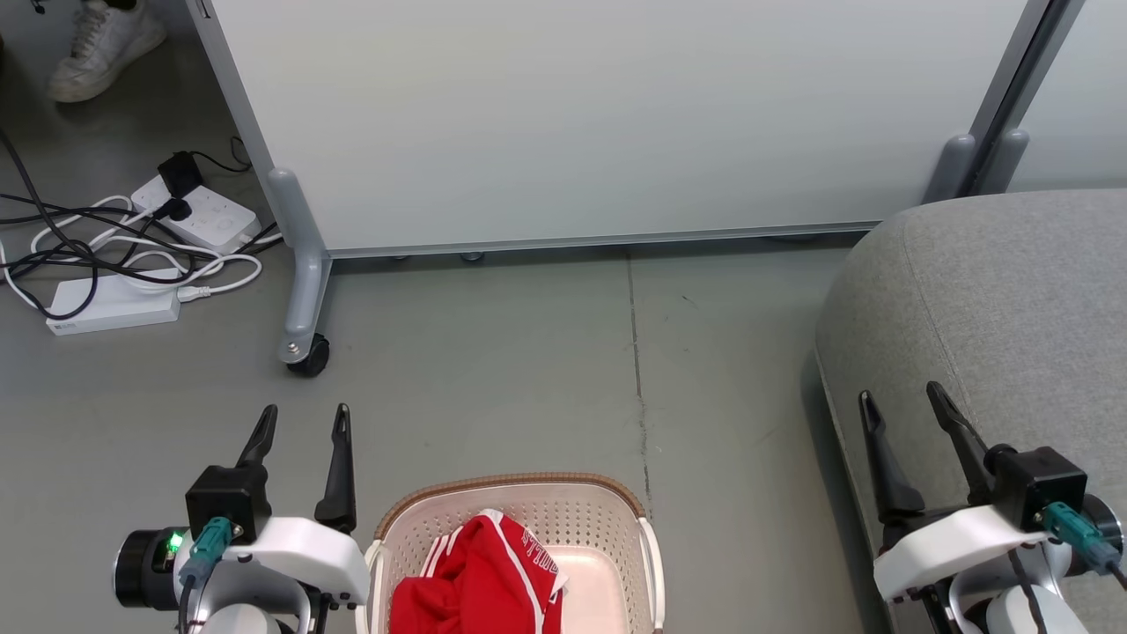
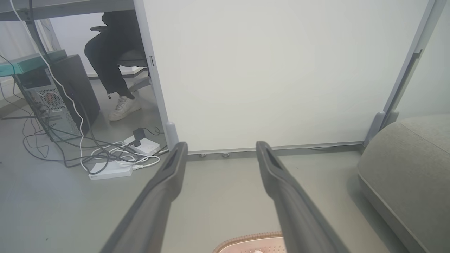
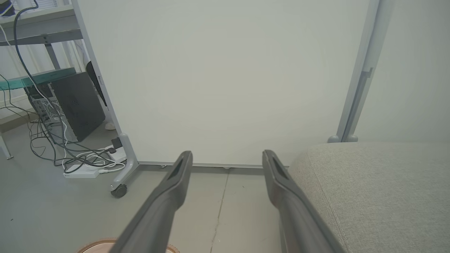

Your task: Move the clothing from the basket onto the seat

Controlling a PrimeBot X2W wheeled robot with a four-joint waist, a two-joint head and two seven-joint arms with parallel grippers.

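Garment: you find the red garment (image 1: 475,572) crumpled inside the laundry basket (image 1: 528,482), mostly in its left half. White stripe trim and some white lettering show on it. Neither gripper touches it.
Basket: it stands on the grey floor (image 1: 493,370) at the bottom edge of the head view, between your two arms. Its brown rim curves toward the partition, and its near part is cut off by the frame.
Left arm: your left gripper (image 1: 304,412) is just to the left of the basket, with its fingers pointing away from you. The jaws stand wide apart and are empty.
Right arm: your right gripper (image 1: 900,392) is over the near left edge of the sofa cushion (image 1: 1012,291). Its fingers are also spread wide, they hold nothing, and they point the same way.
Seat: the grey upholstered cushion is on your right, well apart from the basket, with its rounded edge turned to the floor.
Floor joint: a thin line runs from near the basket's right side away to the partition.
Partition: a pale panel (image 1: 616,114) in a grey frame stands across the far side, and a black caster wheel (image 1: 308,357) sits under its left foot.
Power strips: two white ones (image 1: 207,211) lie left of that foot, among tangled black and white cables (image 1: 79,251).
Far left: a white sneaker (image 1: 106,40) rests on the floor. In the left wrist view it belongs to a seated person's leg (image 2: 109,66), beside a black computer tower (image 2: 66,95).
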